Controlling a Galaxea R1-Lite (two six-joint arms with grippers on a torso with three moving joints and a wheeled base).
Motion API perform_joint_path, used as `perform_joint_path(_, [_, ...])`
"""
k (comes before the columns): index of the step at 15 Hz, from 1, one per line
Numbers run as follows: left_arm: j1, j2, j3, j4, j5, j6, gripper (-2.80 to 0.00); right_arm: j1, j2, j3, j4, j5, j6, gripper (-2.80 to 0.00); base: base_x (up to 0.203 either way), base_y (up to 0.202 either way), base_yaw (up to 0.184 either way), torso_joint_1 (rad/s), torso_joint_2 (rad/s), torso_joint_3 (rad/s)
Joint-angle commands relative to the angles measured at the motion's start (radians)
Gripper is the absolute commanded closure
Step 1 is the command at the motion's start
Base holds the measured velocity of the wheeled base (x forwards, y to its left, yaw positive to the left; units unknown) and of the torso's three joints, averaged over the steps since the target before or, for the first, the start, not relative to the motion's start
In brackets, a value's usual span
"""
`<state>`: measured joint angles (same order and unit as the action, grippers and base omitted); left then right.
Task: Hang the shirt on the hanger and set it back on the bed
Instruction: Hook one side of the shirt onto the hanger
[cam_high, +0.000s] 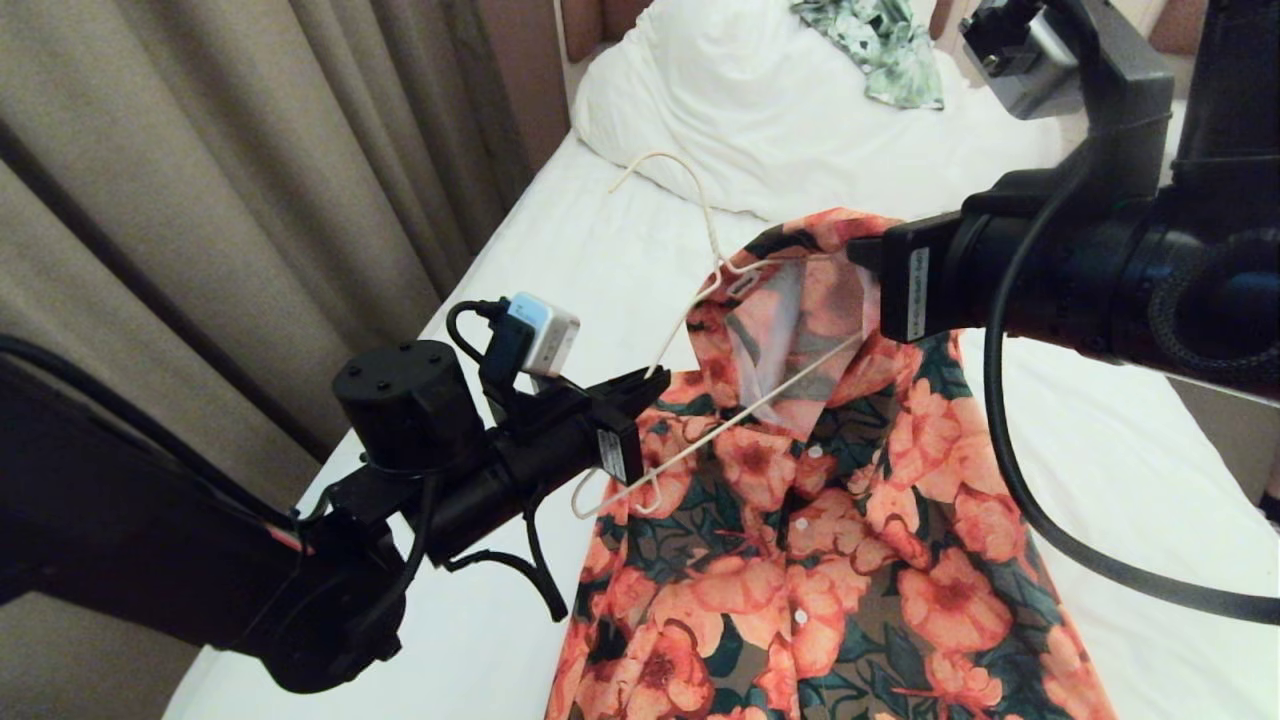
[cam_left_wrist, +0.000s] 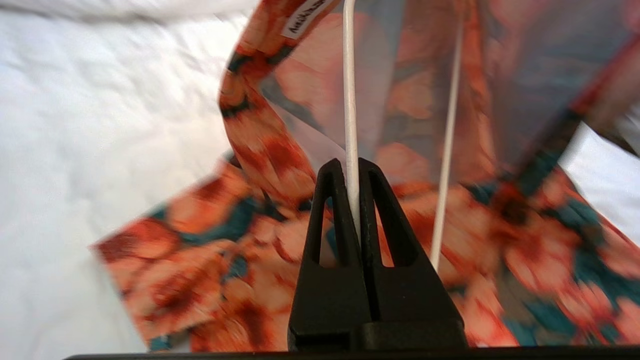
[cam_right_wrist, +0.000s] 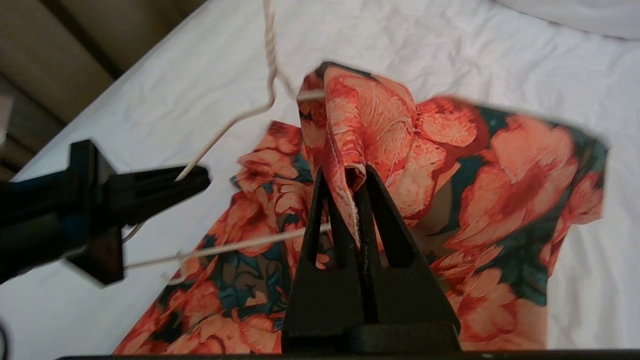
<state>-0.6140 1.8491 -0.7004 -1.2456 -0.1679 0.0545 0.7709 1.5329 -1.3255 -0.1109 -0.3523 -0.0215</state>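
Note:
The flowered shirt (cam_high: 800, 560) lies button-side up on the bed (cam_high: 600, 260), its collar end raised. My right gripper (cam_right_wrist: 345, 172) is shut on a fold of that raised collar fabric (cam_right_wrist: 360, 120). My left gripper (cam_high: 655, 378) comes in from the left, shut on one sloping arm of the cream wire hanger (cam_high: 740, 416). In the left wrist view the wire (cam_left_wrist: 350, 75) runs straight out from between the shut fingers (cam_left_wrist: 380, 210) into the open neck of the shirt (cam_left_wrist: 260, 145). The hook points up toward the pillow. The hanger's far end is hidden inside the shirt.
A white pillow and bunched duvet (cam_high: 760, 110) lie at the head of the bed, with a green leaf-print garment (cam_high: 890, 50) on top. Beige curtains (cam_high: 250, 200) hang close along the bed's left edge. White sheet shows on both sides of the shirt.

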Motion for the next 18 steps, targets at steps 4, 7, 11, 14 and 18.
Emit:
perform_joint_path(4, [-0.044, 0.005, -0.002, -0.057, 0.037, -0.002, 0.0, 0.072, -0.045, 0.048, 0.008, -0.028, -0.003, 0.0, 0.0, 0.0, 0.0, 0.0, 0.0, 0.0])
perform_joint_path(7, [-0.063, 0.008, -0.004, -0.096, 0.059, -0.006, 0.0, 0.1, -0.043, 0.064, 0.011, -0.03, -0.005, 0.0, 0.0, 0.0, 0.0, 0.0, 0.0, 0.0])
perform_joint_path(11, [-0.097, 0.03, 0.001, -0.159, 0.081, -0.017, 0.0, 0.122, -0.039, 0.111, 0.007, -0.027, -0.062, 0.0, 0.0, 0.0, 0.0, 0.0, 0.0, 0.0])
perform_joint_path(14, [-0.129, 0.026, 0.01, -0.164, 0.079, -0.043, 0.0, 0.12, -0.034, 0.111, 0.002, -0.028, -0.069, 0.0, 0.0, 0.0, 0.0, 0.0, 0.0, 0.0])
perform_joint_path(18, [-0.173, 0.022, 0.026, -0.184, 0.078, -0.078, 0.0, 0.117, -0.037, 0.103, -0.001, -0.03, -0.075, 0.0, 0.0, 0.0, 0.0, 0.0, 0.0, 0.0])
